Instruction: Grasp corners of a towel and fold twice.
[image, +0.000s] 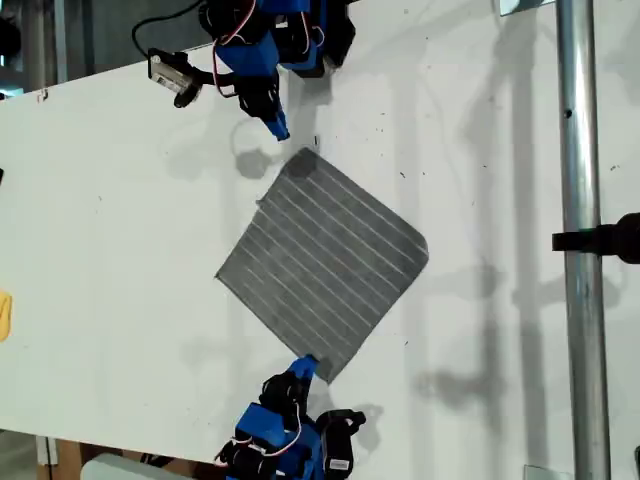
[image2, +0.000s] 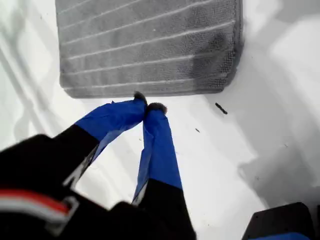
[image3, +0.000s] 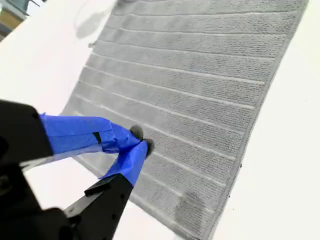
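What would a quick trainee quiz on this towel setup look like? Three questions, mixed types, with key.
1. True or false: the towel lies spread flat on the table, with no fold made yet.
2. Where are the tips of my first gripper in the first wrist view? A) over the towel's middle; B) just off the towel's edge, over bare table; C) holding a corner lifted in the air.
3. In the second wrist view, how do the jaws of my second gripper stand, and what is under them?

Key: 1 true. 2 B. 3 shut, tips together, with the towel under them.
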